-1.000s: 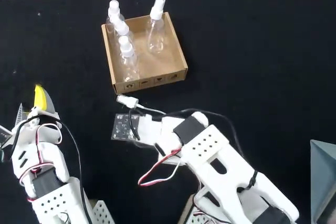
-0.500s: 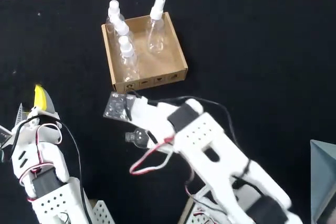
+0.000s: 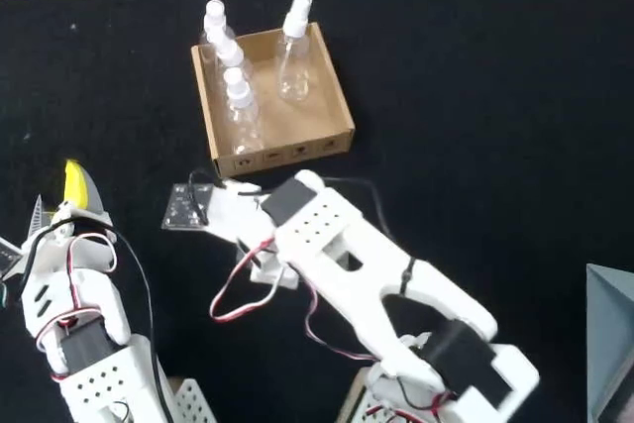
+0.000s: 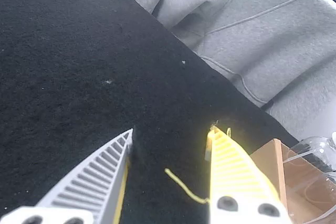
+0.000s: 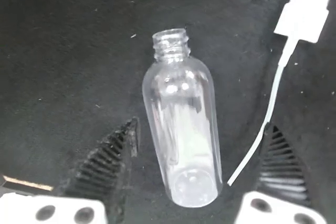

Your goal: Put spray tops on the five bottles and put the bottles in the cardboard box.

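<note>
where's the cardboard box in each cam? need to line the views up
High view: cardboard box at upper middle of the black cloth, capped bottles standing in it.
Left wrist view: one corner of it, just past the left gripper.
Right wrist view: looks at the uncapped bottle and loose spray top on the cloth.
Shared landmark: the black cloth; in the high view the spray top lies just in front of the box.

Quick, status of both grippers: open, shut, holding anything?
Left gripper: open, empty.
Right gripper: open, one finger on either side of the uncapped bottle, not gripping it.
</note>
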Robot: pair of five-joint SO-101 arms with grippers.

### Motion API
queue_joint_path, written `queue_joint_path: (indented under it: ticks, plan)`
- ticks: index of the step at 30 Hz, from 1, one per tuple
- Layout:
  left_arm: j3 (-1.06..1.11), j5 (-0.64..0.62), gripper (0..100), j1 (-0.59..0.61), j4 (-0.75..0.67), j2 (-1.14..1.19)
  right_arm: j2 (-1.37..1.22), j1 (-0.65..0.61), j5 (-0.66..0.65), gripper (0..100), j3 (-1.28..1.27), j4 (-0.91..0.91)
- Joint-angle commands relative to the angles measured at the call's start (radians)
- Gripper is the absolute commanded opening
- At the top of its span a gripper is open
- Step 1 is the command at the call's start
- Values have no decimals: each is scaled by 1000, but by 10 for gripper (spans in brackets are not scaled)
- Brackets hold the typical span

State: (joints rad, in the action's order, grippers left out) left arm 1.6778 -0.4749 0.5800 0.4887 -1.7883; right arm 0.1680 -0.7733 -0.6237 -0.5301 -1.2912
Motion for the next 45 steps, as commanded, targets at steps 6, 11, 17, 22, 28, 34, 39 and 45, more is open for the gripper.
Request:
queue_joint_path:
  ticks: [6, 11, 17, 22, 28, 34, 39, 45]
  plan:
    - [22, 6, 205, 5, -28, -15, -114, -26, -57, 315, 105, 0]
    - [22, 6, 205, 5, -28, -15, -154, -26, -57, 315, 116, 6]
    - [22, 6, 205, 5, -29, -15, -186, -26, -57, 315, 111, 57]
    - [22, 6, 205, 5, -29, -15, -232, -26, -54, 315, 114, 83]
    - [22, 6, 205, 5, -28, -15, -249, -28, -49, 225, 116, 89]
    - [22, 6, 205, 7, -28, -15, -249, -28, -48, 139, 116, 92]
    - [22, 6, 205, 7, -26, -15, -246, -28, 31, 139, 120, 86]
    - [22, 6, 205, 1, -26, -15, -166, -26, 57, 138, 119, 3]
